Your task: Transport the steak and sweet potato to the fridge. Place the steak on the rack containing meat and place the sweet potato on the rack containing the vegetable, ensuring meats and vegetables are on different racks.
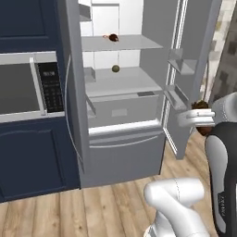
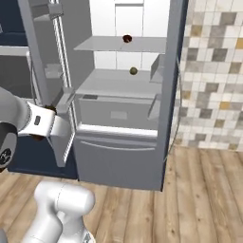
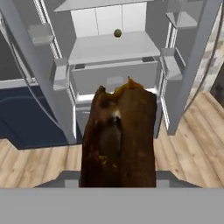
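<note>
A kitchen with a pale wood plank floor [image 1: 55,208], dark blue cabinets [image 1: 28,162] and a mottled tile wall [image 2: 213,71] surrounds the open fridge [image 1: 120,148], both its grey doors swung wide. The claw [image 1: 203,121] hangs in front of the fridge, off its right door in the left base view, clenched on the sweet potato [image 3: 119,138]. In the hand view the sweet potato stands straight up from between the claw's tips: a long, lumpy, dull brown piece with rough bark-like skin, a paler patch on its left face and a jagged top edge. In the left base view only its dark ends [image 1: 200,105] show above and below the white hand.

Beyond it, the fridge's interior is white with flat pale grey shelves. On the lower shelf [image 1: 120,81], near its back edge and about mid-width, sits the vegetable [image 1: 115,68], a small round olive-green ball. On the upper shelf [image 1: 125,43], near the back, lies the steak [image 1: 113,37], dark reddish-brown, just beside a tiny orange-pink meat piece [image 1: 106,36]. Below the shelves runs a wide grey drawer front [image 1: 122,111]. A microwave [image 1: 28,88] sits in the cabinets to the left.
</note>
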